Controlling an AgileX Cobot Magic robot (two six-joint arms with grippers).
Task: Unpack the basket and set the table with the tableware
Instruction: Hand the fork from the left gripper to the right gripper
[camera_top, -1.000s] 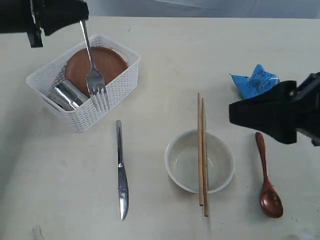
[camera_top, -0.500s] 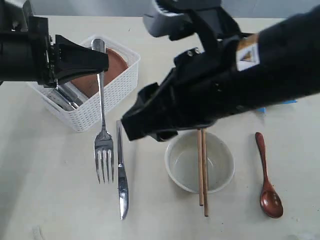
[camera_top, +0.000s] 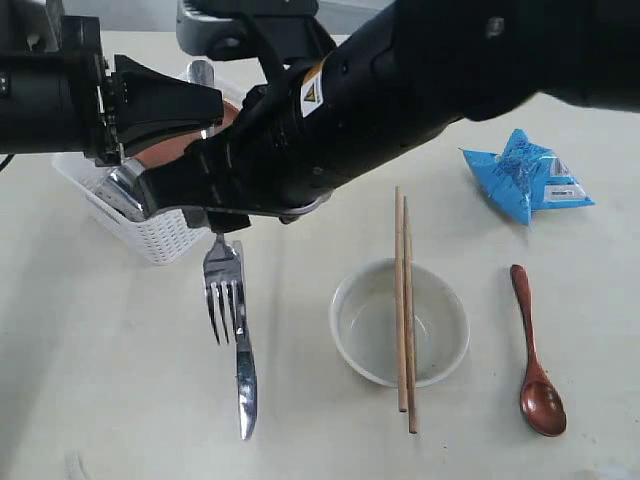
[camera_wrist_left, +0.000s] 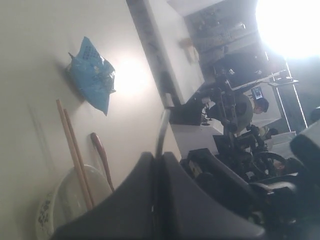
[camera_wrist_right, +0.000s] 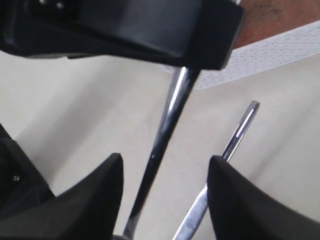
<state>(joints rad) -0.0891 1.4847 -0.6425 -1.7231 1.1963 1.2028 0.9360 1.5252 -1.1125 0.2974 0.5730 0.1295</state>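
Note:
My left gripper (camera_top: 214, 104) (camera_wrist_left: 159, 156) is shut on the top of the steel fork (camera_top: 224, 290) (camera_wrist_right: 167, 120), which hangs tines down over the handle of the knife (camera_top: 243, 370) (camera_wrist_right: 235, 140) lying on the table (camera_top: 120, 380). The right arm reaches across from the right, and my right gripper (camera_top: 215, 222) (camera_wrist_right: 165, 165) stands open, its fingers either side of the fork's handle without touching it. Behind both arms is the white basket (camera_top: 150, 238) (camera_wrist_right: 260, 55), with the steel cup (camera_top: 120, 188) and brown plate (camera_top: 165, 155) showing in it. Two chopsticks (camera_top: 403, 300) rest across the bowl (camera_top: 440, 345). The wooden spoon (camera_top: 535, 360) lies to its right.
A crinkly blue snack packet (camera_top: 525, 175) (camera_wrist_left: 92, 75) lies at the back right. The right arm's dark bulk covers the middle of the exterior view, hiding much of the basket. Bare tabletop shows at the front left.
The left gripper carried the fork toward the front and slightly right, over the knife's handle. The right arm swung further left and lower, bringing its open fingers around the fork's handle.

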